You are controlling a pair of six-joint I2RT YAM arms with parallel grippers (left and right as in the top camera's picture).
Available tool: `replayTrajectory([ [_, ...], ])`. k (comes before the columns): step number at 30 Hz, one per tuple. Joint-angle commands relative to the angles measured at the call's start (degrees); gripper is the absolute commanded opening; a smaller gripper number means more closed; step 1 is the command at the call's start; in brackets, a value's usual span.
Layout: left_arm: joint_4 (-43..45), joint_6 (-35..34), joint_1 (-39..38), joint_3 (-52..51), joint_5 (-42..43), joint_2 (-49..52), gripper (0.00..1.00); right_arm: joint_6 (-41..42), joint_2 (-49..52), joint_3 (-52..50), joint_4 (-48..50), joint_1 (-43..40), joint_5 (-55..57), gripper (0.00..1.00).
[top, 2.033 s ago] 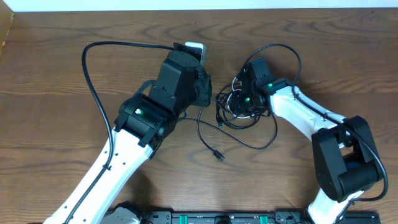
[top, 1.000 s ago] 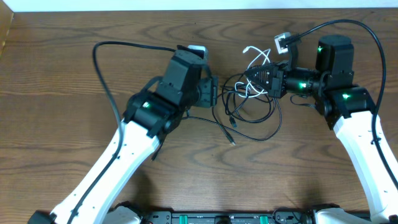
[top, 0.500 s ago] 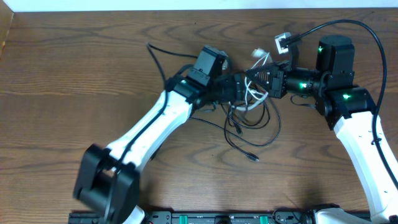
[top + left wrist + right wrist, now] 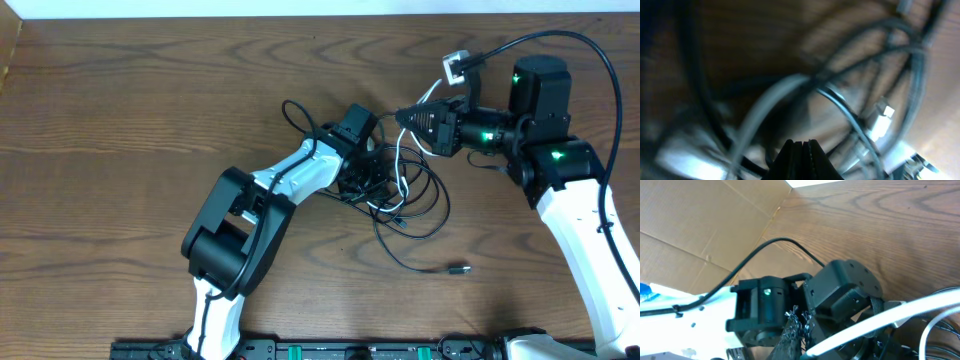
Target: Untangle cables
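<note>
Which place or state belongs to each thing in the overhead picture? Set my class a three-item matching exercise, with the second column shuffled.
Things:
1. white cable
2. loose black plug
3. left arm

Places:
A. lies on the bare table, nearer the front edge than the tangle
B. reaches into the tangle
C. runs from the tangle to the tip of the right arm

Pairs: 1-C, 2-A, 3-B
</note>
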Motion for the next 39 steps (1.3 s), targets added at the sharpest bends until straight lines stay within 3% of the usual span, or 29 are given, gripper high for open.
replayTrajectory([
  [1, -0.8, -0.3, 0.1, 0.4, -8.9, 0.2, 0.08, -0.5, -0.8, 0.1, 0.1, -2.4, 3.0, 0.01],
  [10, -5.1, 0.7, 2.1, 0.4, -30.1, 0.2, 0.08, -0.7, -4.6, 0.1, -7.2, -10.5, 23.5, 0.02],
  [14, -6.4, 0.7, 6.3, 0.5, -34.8, -0.9, 0.07, -0.7, -6.4, 0.1, -15.5, -12.3, 44.2, 0.01],
  [21, -9.5, 0.7, 14.7, 0.5, -34.6, -7.8, 0.07, 2.2, -6.4, 0.1, -20.0, -12.5, 62.9, 0.01],
  [24, -11.0, 0.7, 16.8, 0.5, -30.7, -12.3, 0.08, 5.6, -5.7, 0.1, -21.0, -12.5, 68.9, 0.01],
  [31, -10.9, 1.5, 16.8, 0.5, -19.6, -20.0, 0.08, 9.0, -3.2, 0.1, -22.9, -12.4, 67.1, 0.01],
  [37, -10.5, 7.5, 16.8, 0.5, -19.0, -22.4, 0.08, 12.6, -0.9, 0.1, -25.3, -12.6, 69.0, 0.03],
  [39, -11.2, 7.4, 16.7, 0.5, -17.9, -22.2, 0.24, 13.3, -0.5, 0.1, -25.6, -12.7, 69.8, 0.13],
])
